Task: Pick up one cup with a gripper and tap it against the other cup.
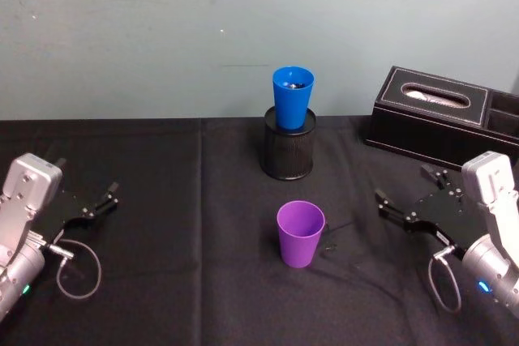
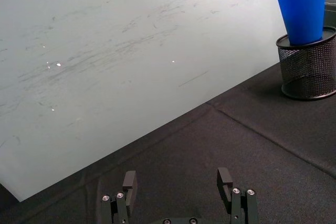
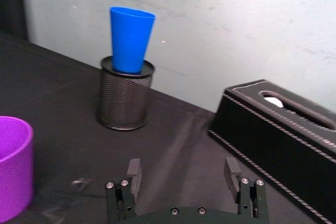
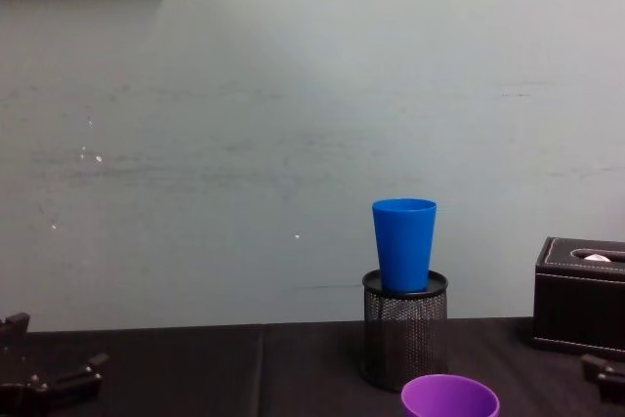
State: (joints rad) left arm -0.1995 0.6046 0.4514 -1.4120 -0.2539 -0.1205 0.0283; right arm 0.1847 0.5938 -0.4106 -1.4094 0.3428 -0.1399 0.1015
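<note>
A purple cup [image 1: 300, 233] stands upright on the black tablecloth near the middle, also seen as the purple cup [image 3: 13, 167] and the purple cup [image 4: 450, 397]. Behind it the blue cup [image 1: 292, 97] sits upright on an upturned black mesh holder [image 1: 288, 150]; the blue cup [image 3: 130, 39] [image 2: 304, 9] [image 4: 403, 243] shows in the other views too. My right gripper [image 1: 401, 185] is open to the right of the purple cup, apart from it, with nothing between its fingers [image 3: 133, 173]. My left gripper [image 1: 111, 195] rests open at the far left.
A black leather tissue box [image 1: 434, 113] stands at the back right, close behind the right arm. A pale wall runs along the table's far edge. Open cloth lies between the purple cup and each gripper.
</note>
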